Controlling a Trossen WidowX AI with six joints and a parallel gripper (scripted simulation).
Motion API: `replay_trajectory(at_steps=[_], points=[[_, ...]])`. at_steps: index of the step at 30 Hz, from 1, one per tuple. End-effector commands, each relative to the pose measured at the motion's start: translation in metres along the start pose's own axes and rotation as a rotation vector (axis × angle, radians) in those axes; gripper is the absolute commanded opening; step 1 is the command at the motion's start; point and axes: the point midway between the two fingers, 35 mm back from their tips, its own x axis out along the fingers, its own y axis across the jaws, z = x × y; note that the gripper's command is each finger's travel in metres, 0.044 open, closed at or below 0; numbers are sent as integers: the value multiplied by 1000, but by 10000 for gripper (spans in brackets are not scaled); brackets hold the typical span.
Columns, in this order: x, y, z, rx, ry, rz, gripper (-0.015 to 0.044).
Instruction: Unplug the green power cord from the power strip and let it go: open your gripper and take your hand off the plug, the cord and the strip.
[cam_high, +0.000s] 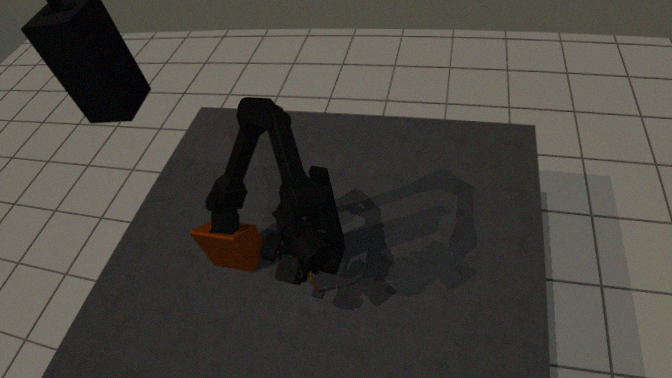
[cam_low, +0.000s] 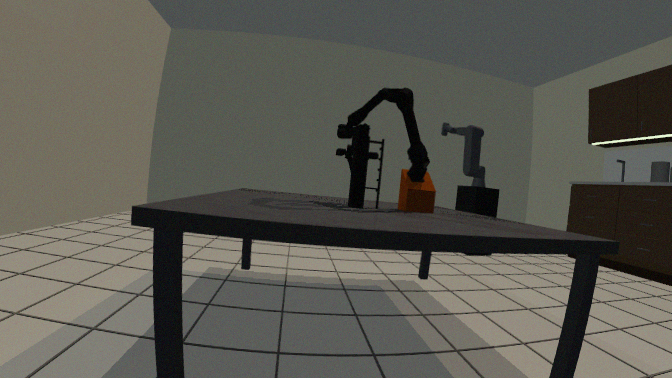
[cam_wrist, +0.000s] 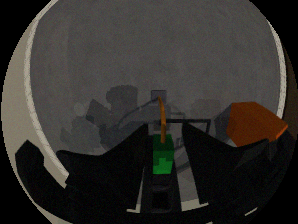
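The green plug (cam_wrist: 163, 159) shows in the wrist view, lined up with the black power strip (cam_high: 336, 240) (cam_low: 357, 190) (cam_wrist: 161, 192), which stands upright on the table. Whether the plug is fully seated cannot be told. Its orange cord (cam_high: 314, 282) (cam_wrist: 163, 119) runs to a small grey block (cam_high: 318, 295) (cam_wrist: 158, 94) on the table. My gripper (cam_wrist: 165, 127) is partly open. In the wrist view its fingers lie on either side of the plug, with a gap on both sides; their height relative to it is unclear. In the top view the arm's hand hides the plug.
A thin black rack (cam_low: 382, 170) (cam_wrist: 189, 120) stands beside the strip. The orange base block (cam_high: 230, 252) (cam_low: 417, 200) (cam_wrist: 252, 125) carries the arm. A black box (cam_high: 90, 65) hangs at upper left in the top view. A grey robot arm (cam_low: 472, 152) stands behind the table.
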Motion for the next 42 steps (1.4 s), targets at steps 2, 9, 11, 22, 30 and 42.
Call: replay_trajectory(at_steps=[2,9,11,22,30,42], points=[[0,0,-1,26,17,3,160],[0,0,-8,26,17,3,160],[0,1,-12,26,17,3,160],[0,1,-30,26,18,2,160],[0,1,-42,26,20,2,160],[11,1,-43,26,20,2,160]])
